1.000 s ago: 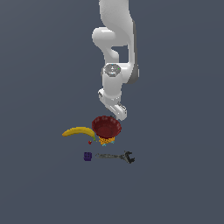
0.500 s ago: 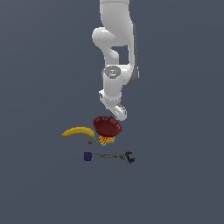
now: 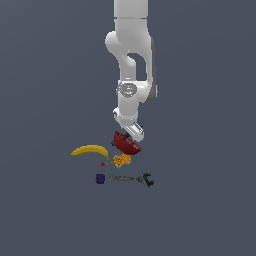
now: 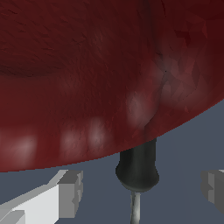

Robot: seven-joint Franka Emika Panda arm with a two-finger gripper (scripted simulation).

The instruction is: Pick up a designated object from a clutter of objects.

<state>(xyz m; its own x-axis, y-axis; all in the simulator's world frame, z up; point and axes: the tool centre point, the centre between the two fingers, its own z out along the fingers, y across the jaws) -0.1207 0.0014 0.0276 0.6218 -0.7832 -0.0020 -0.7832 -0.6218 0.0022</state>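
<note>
The screwdriver [image 4: 136, 168] lies half hidden under the dark red bowl [image 4: 96, 74], its black handle end and thin shaft showing between the gripper [image 4: 142, 190] and its widely spread jaws. Closing here risks the fingers [image 4: 70, 192] catching the tilted bowl, which could knock the tool away.

No legible text or markings anywhere.

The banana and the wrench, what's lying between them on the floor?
In the exterior view, between the banana and the wrench lie the orange speckled lump and a tiny red bit; the purple cube sits off to the side.
</note>
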